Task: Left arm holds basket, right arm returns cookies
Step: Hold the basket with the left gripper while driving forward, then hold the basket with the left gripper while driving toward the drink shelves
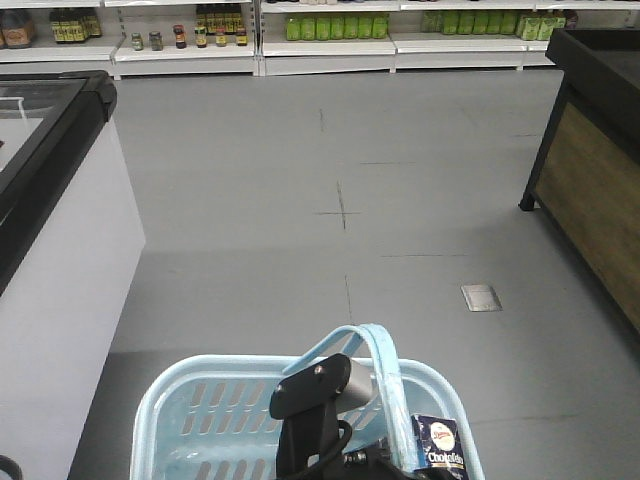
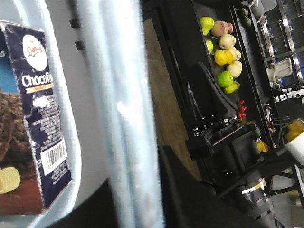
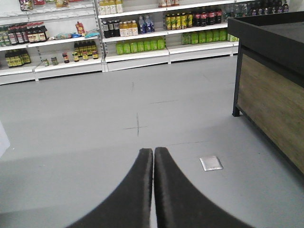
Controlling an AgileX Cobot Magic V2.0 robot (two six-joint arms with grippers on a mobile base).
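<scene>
The light blue basket (image 1: 200,410) is at the bottom of the front view with its arched handle (image 1: 385,365) up. My left arm (image 1: 315,395), black with a silver-grey cylinder, is at that handle. In the left wrist view the handle (image 2: 123,118) runs straight through my left gripper (image 2: 137,190), which is shut on it. The navy cookies box (image 1: 438,445) stands upright inside the basket at its right side, and it also shows in the left wrist view (image 2: 33,118). My right gripper (image 3: 153,153) is shut and empty, pointing over the grey floor. The right arm (image 2: 232,152) is to the right of the basket.
A white chest freezer (image 1: 60,260) stands at the left. A black display stand with wooden sides (image 1: 600,180) stands at the right, with fruit on it (image 2: 225,52). Shelves of bottles (image 1: 330,28) line the back. A metal floor plate (image 1: 480,297) lies ahead.
</scene>
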